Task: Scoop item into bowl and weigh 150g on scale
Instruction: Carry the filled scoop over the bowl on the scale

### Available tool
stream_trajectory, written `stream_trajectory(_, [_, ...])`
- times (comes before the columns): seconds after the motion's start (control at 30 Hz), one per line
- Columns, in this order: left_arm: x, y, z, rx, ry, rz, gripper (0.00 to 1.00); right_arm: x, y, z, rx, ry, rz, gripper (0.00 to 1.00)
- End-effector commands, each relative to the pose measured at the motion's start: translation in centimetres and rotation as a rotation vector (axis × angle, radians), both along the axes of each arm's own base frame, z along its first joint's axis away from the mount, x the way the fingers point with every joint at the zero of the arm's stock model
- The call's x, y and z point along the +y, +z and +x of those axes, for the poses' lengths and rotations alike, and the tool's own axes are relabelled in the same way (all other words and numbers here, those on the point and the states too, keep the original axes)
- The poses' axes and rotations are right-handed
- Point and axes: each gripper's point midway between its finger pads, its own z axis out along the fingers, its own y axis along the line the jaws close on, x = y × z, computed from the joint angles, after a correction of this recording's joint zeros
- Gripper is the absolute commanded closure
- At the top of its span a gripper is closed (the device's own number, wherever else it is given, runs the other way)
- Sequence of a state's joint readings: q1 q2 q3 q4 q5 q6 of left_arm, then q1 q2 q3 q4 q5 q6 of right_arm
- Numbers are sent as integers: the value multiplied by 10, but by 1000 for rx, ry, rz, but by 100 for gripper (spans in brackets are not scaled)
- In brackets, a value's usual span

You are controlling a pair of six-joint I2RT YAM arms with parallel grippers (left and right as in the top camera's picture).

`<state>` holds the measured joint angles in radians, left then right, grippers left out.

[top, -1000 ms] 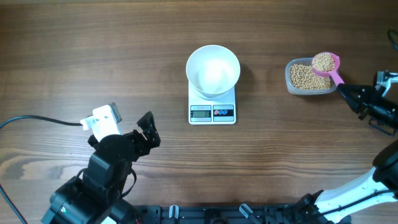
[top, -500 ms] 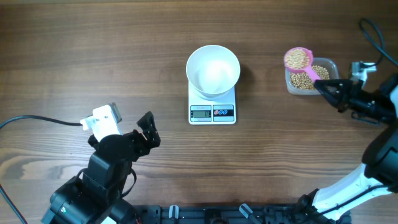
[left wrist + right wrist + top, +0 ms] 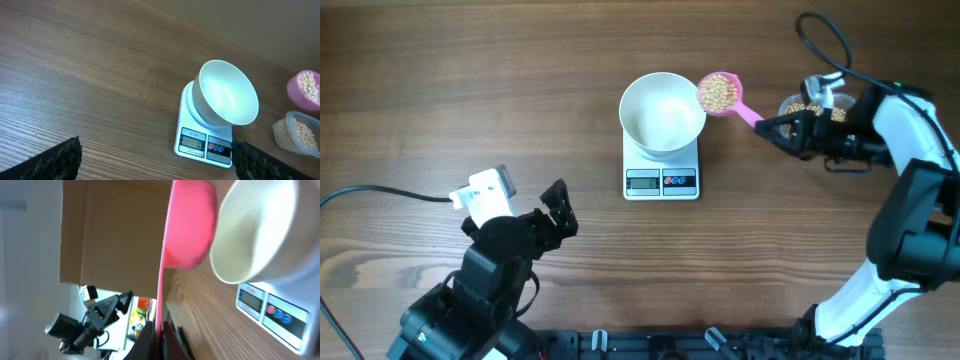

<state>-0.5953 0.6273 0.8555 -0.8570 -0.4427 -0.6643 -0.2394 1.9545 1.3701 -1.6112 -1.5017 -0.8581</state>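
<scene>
— Noting the beans (image 3: 719, 92) first. Location?
— Heaped in the round head of a pink scoop (image 3: 725, 97), just beside the upper right rim of the white bowl (image 3: 663, 113). Whether the head touches the rim or sits above it, overhead cannot settle.
— Held by?
— Right gripper (image 3: 770, 126), clamped tight on the end of the handle.
— Axis?
— Handle runs from that gripper up and left toward the bowl, head leading, open side up.
— Surroundings?
— Bowl stands on the white scale (image 3: 662, 178), with the display and buttons on the near edge. A clear tub (image 3: 295, 132) with more beans sits right of the scale. Left gripper (image 3: 560, 208) is low on the left of the wooden surface (image 3: 470, 80), jaws spread wide with nothing between them, well apart from the scale. A black cable (image 3: 380, 195) trails off to its left.
— Hidden or unclear?
— Overhead, the tub is mostly covered by the right gripper and arm; the left wrist view cuts it at the frame edge. Scale digits are too small to read. The right wrist view shows only the scoop's pink underside, beans out of sight.
</scene>
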Motion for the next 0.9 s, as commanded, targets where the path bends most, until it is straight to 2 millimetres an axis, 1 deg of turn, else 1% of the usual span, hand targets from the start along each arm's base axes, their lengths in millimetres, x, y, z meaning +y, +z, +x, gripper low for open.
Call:
stream_trajectory(0.0, [0, -2, 0, 6, -3, -1, 0, 11, 20, 12, -47, -8, 63, 95])
stream_trajectory(0.17, [0, -2, 0, 6, -3, -1, 0, 19, 26, 19, 30, 14, 90, 95])
stream_trajectory(0.33, [0, -2, 0, 6, -3, -1, 0, 17, 34, 34, 64, 26, 73, 95])
stream_trajectory(0.4, [0, -2, 0, 6, -3, -1, 0, 15, 28, 42, 111, 31, 22, 95])
stream_trajectory(0.47, [0, -2, 0, 6, -3, -1, 0, 16, 15, 53, 167, 21, -72, 96])
stream_trajectory(0.57, [0, -2, 0, 6, -3, -1, 0, 25, 17, 60, 164, 30, -84, 96])
stream_trajectory(0.67, [0, -2, 0, 6, -3, -1, 0, 36, 5, 61, 182, 34, -176, 95])
stream_trajectory(0.73, [0, -2, 0, 6, -3, -1, 0, 48, -6, 57, 142, 57, -269, 96])
stream_trajectory(0.8, [0, -2, 0, 6, -3, -1, 0, 52, -8, 55, 119, 61, -325, 95])
stream_trajectory(0.87, [0, -2, 0, 6, -3, -1, 0, 48, -14, 54, 95, 38, -432, 95])
